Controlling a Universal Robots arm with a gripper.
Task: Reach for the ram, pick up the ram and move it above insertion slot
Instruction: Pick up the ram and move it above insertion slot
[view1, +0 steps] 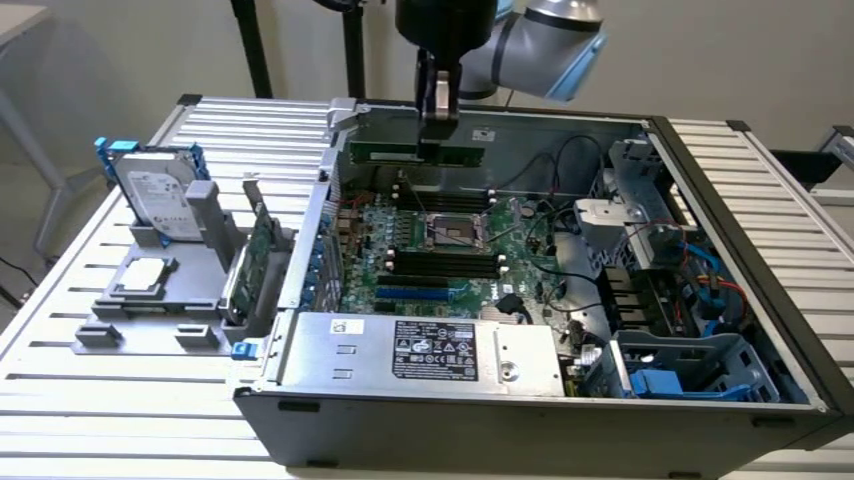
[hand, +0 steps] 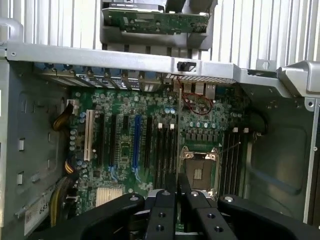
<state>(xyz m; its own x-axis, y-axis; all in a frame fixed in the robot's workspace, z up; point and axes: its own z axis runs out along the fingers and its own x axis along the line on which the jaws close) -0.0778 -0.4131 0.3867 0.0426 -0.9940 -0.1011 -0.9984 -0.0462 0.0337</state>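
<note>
Gripper (view1: 437, 150): hangs over the far side of the open case, fingers closed on the ram; in the wrist view (hand: 178, 200) black fingers nearly meet around a thin edge.
Ram (view1: 414, 153): long green stick, held level in the air, just under the fingers, near the far wall of the case; edge-on in the wrist view, hard to make out.
Arm (view1: 554, 40): grey joint and dark wrist, coming in from above the case's far edge.
Slots (view1: 434, 262): black parallel sockets on the near side of the socket, all bare; a second set (view1: 441, 188) on the far side, roughly below the ram. Which one counts as the target, cannot tell.
CPU socket (view1: 451, 228): square metal frame, mid-board, between the two slot sets; seen too in the wrist view (hand: 199, 167).
Blue slot (view1: 411, 294): long, just nearer than the near black slots.
Board (view1: 387, 290): green, flat on the case floor.
Case (view1: 534, 415): open, grey, on a ribbed table (view1: 107, 410).
PSU (view1: 420, 350): silver box with label, near edge of the case.
Drive (view1: 158, 195): silver with blue rails, upright in a grey stand, at the exterior view's left.
Card (view1: 260, 255): green, upright, between drive and case.
</note>
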